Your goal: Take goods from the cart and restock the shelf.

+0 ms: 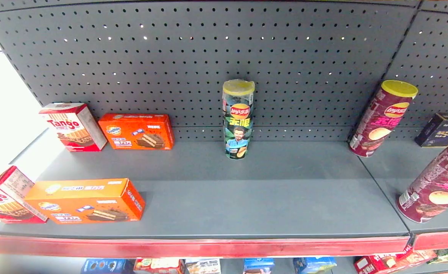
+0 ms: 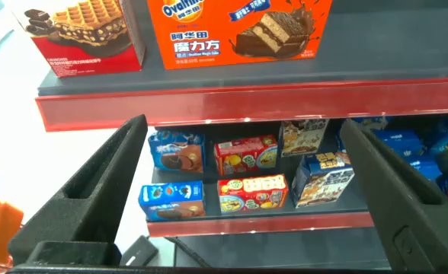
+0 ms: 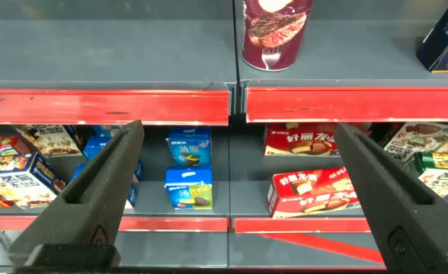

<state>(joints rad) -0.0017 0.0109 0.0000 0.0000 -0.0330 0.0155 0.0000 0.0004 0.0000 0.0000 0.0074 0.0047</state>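
Note:
A grey shelf [image 1: 247,198] with a red front edge holds goods. A green chip can [image 1: 238,118] with a yellow lid stands upright at the back middle. Orange wafer boxes sit at the back left [image 1: 137,131] and front left [image 1: 85,200], beside red waffle boxes [image 1: 72,126] [image 1: 3,195]. Maroon chip cans stand at the right [image 1: 382,118] [image 1: 435,185]. My left gripper [image 2: 243,205] is open with nothing between its fingers, in front of the shelf edge below an orange box [image 2: 239,30]. My right gripper [image 3: 239,202] is open and holds nothing, below a maroon can [image 3: 276,32].
A dark box [image 1: 439,129] lies at the back right. The lower shelves hold several small snack boxes [image 2: 247,171] [image 3: 312,190]. A pegboard wall [image 1: 208,57] backs the shelf. Bare shelf surface spreads around the green can.

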